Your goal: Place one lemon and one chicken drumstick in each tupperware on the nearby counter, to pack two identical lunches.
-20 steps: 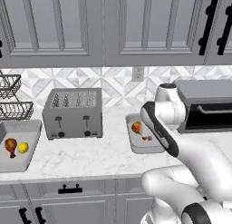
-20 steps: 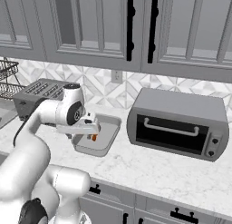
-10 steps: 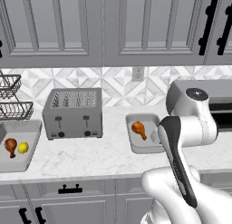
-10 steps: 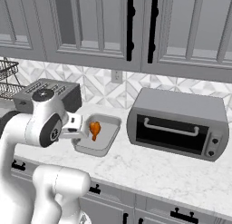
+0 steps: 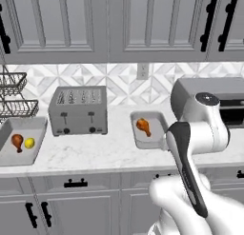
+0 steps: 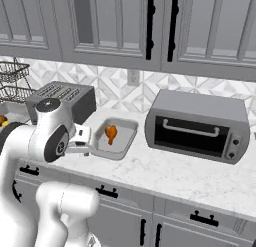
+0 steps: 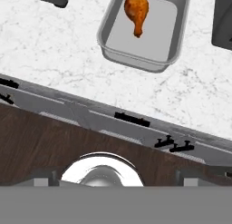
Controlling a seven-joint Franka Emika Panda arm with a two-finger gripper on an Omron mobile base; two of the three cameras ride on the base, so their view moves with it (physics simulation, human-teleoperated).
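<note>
The pincer [image 6: 81, 141] hangs open and empty, its tips spread wide at the bottom of the hand view, over the counter's front edge. The near tupperware [image 7: 144, 60] lies at 12 o'clock from it in the hand view. In the right base view the hand sits just beside that box's rim, at its 9 o'clock.

A chicken drumstick [image 5: 143, 126] lies in the near tupperware, but no lemon. At 9 o'clock of the toaster [image 5: 78, 116], the far tupperware [image 5: 37, 152] holds a second drumstick [image 5: 17, 141] and a lemon [image 5: 29, 143], so that lunch looks packed.

What could go wrong:
- I see no spare lemon on the counter [image 5: 109, 151]. Taking the one from the far tupperware would undo a finished lunch.
- The hand is close to the near tupperware. A wide swing away could clip the rim and push the light box toward the toaster oven [image 6: 197, 126] or the counter edge.
- A lemon is round and likely slick. An off-centre grip could squeeze it out.
- A lemon dropped from too high could hit the drumstick and bounce over the low wall.
</note>
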